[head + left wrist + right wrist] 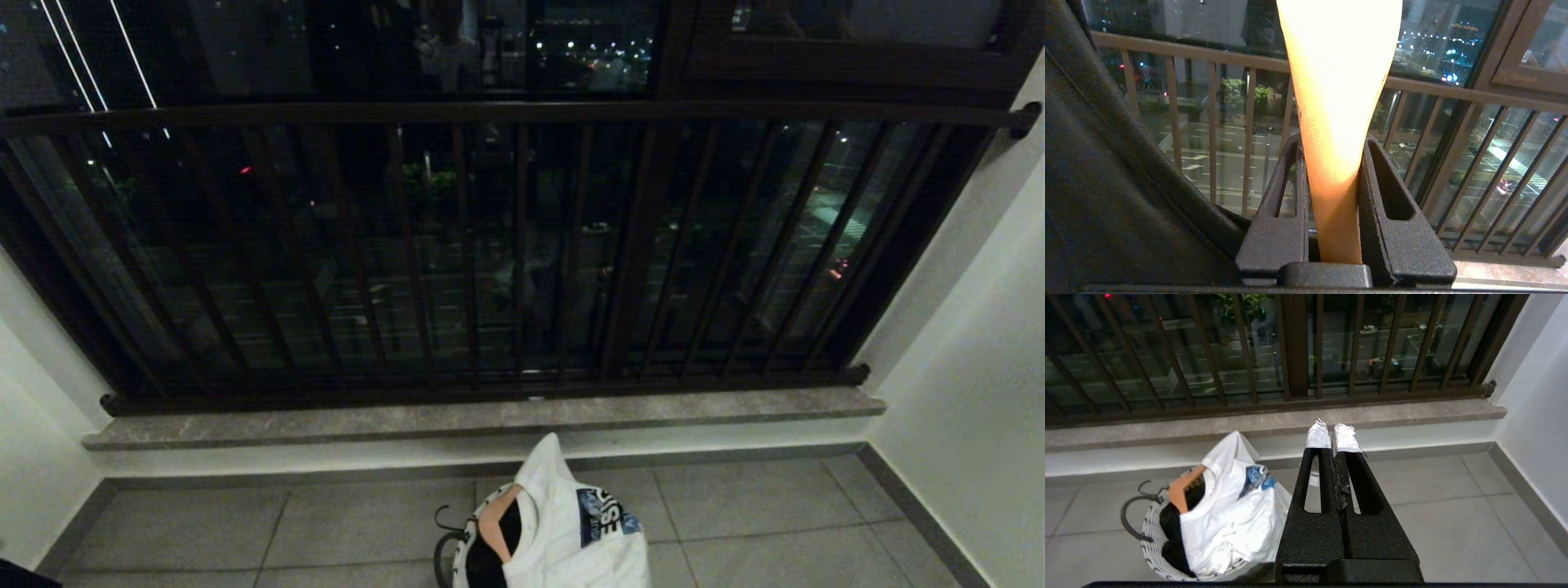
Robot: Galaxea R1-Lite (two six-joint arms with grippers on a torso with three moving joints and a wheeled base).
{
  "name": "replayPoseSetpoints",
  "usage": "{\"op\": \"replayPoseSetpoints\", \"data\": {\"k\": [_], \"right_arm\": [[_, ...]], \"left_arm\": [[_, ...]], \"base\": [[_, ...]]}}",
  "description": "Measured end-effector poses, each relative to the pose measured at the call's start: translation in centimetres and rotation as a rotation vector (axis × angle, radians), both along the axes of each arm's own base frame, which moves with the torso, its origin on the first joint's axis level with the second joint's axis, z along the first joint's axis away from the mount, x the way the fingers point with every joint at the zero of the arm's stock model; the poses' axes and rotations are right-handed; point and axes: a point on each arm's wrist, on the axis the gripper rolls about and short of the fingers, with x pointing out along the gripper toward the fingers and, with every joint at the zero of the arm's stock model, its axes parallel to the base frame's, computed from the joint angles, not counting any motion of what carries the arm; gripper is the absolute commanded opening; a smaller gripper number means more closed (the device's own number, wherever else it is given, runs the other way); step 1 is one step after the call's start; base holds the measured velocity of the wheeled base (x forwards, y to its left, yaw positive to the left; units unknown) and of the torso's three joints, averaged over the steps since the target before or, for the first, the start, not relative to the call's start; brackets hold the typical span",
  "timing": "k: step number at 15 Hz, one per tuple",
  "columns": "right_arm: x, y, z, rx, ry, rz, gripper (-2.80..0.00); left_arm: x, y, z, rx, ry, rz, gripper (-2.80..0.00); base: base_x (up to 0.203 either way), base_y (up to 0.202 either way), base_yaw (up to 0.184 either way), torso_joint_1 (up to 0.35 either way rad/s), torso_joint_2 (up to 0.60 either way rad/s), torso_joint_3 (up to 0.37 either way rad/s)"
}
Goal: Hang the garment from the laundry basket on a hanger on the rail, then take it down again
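Note:
In the left wrist view my left gripper [1333, 141] is shut on a pale wooden hanger [1337, 81], which rises between the fingers in front of the window grille. Black fabric [1106, 183] hangs close beside it. The laundry basket [464, 541] stands on the floor at the bottom of the head view. It holds a white printed T-shirt [571, 531] with a second wooden hanger [494, 518] in its collar. My right gripper [1333, 435], with white-taped tips, is shut and empty above the tiles, to the right of the basket [1152, 549]. The rail is out of view.
A dark brown window grille [522, 245] spans the wall ahead above a grey stone sill [490, 420]. White walls [963, 343] close in on both sides. A black hook [1133, 506] curls over the basket's rim. Grey floor tiles [1433, 514] lie to the basket's right.

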Motion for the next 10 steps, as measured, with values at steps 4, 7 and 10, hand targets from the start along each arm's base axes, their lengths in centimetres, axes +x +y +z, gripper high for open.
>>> {"op": "replayPoseSetpoints", "data": {"k": [4,7,10], "right_arm": [[0.00,0.00,0.00,-0.001,0.000,0.000,-2.80],[0.00,0.00,0.00,-0.001,0.000,0.000,-2.80],[0.00,0.00,0.00,-0.001,0.000,0.000,-2.80]], "left_arm": [[0.15,-0.02,-0.14,-0.002,0.007,-0.001,-2.80],[0.20,-0.03,-0.06,-0.008,0.007,0.000,-2.80],[0.23,-0.03,0.03,-0.016,0.006,0.000,-2.80]], "base": [[0.000,0.000,0.000,0.288,-0.59,-0.299],[0.000,0.000,0.000,0.269,-0.55,-0.283],[0.000,0.000,0.000,0.193,-0.38,-0.191]]}}
